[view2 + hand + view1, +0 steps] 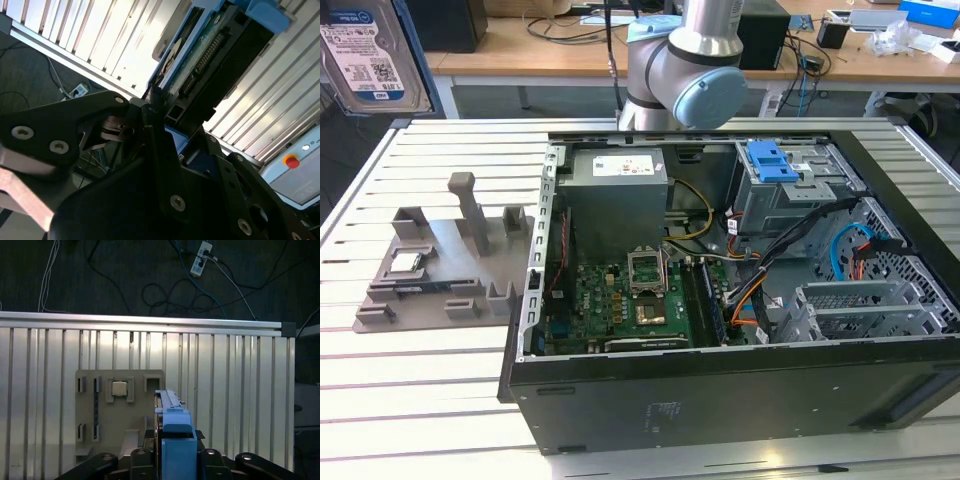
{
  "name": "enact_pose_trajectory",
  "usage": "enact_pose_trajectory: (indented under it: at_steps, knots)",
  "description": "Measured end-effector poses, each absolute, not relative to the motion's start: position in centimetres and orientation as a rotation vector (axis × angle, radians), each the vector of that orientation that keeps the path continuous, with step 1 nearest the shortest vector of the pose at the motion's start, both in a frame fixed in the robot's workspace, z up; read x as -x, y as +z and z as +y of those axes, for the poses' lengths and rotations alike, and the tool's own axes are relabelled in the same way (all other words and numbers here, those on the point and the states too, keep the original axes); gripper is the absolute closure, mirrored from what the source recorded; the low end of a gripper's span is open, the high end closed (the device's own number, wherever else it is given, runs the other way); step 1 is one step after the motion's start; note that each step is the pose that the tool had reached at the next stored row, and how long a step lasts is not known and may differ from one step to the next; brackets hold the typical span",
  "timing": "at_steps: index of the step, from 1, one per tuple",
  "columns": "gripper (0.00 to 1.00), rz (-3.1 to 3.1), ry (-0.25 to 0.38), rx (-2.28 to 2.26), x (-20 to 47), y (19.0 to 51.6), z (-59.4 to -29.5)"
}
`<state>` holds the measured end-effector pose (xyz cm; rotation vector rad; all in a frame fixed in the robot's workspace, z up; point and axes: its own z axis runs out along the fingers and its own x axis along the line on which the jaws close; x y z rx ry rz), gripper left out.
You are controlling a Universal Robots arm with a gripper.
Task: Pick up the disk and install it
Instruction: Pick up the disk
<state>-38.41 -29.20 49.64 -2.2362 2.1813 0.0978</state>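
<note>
Above the slatted table [240, 390], jaws clamped on the disk [175, 437], grey fixture [120, 415] below, computer case [720, 400] nearby

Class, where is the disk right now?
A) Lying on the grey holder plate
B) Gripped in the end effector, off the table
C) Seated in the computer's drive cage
B: in the first wrist view the disk stands clamped in the end effector, above the slatted table.

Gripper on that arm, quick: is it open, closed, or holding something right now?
Gripper: fingers closed, holding the disk by its blue carrier frame.
</note>
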Motion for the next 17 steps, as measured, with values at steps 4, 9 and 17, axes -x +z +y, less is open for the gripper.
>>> enact_pose_trajectory:
  at_steps: [4, 9, 17]
  knots:
    - [0.64, 2.181, 0.098, 2.236, 38.4, 49.6, -29.2]
    - [0.64, 2.181, 0.098, 2.236, 37.1, 49.6, -29.2]
    - [0.64, 2.182, 0.100, 2.237, 32.2, 49.6, -29.2]
